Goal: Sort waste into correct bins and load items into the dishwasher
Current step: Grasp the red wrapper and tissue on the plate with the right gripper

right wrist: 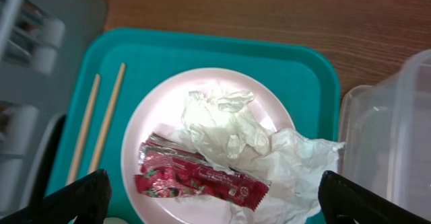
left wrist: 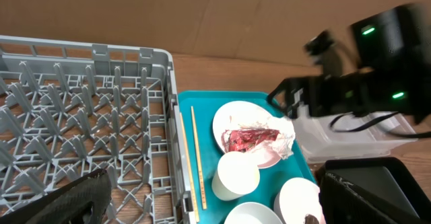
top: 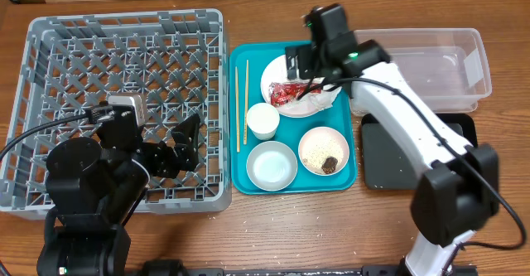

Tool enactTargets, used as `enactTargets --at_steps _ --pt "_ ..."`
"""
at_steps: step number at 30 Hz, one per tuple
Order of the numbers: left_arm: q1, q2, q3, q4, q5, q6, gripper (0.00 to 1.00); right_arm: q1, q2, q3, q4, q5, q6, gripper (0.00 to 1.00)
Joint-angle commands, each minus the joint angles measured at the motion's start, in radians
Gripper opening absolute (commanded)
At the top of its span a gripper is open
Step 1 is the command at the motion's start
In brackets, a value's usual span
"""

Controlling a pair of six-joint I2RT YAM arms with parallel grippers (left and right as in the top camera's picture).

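Observation:
My right gripper (top: 310, 70) hangs open well above the round pale plate (right wrist: 145, 116), its fingers still high over the red wrapper (right wrist: 195, 180) and the crumpled napkin (right wrist: 229, 130). Nothing is held. The plate, the white cup (top: 262, 120), an empty bowl (top: 272, 164), a bowl with rice and a brown lump (top: 324, 151) and the chopsticks (top: 242, 102) all lie on a teal tray (top: 240, 60). My left gripper (top: 187, 142) is open and empty over the right part of the grey dish rack (top: 124, 27).
The clear tub (top: 431, 69) stands right of the teal tray, with the black tray (top: 389, 156) in front of it under my right arm. The rack's right wall (left wrist: 172, 116) runs close along the teal tray's left edge. Bare wood lies along the front.

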Motion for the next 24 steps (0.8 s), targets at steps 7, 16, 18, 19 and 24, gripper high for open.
enactTargets --at_steps 7,16,18,19,24 --pt "0.010 -0.001 0.022 0.000 0.014 -0.014 1.00 0.015 0.151 0.025 0.012 0.071 -0.111 0.99" --pt "0.010 -0.001 0.022 0.000 0.014 -0.014 1.00 0.014 0.256 0.025 0.067 -0.011 -0.132 0.96" --pt "0.010 -0.001 0.022 0.000 0.014 -0.014 1.00 0.014 0.270 0.025 0.076 -0.011 -0.132 0.96" --pt "0.010 -0.001 0.022 0.000 0.014 -0.014 1.00 0.014 0.277 0.025 0.080 -0.011 -0.132 0.96" --pt "0.010 -0.001 0.022 0.000 0.014 -0.014 1.00 0.014 0.314 0.023 0.080 -0.039 -0.132 0.83"
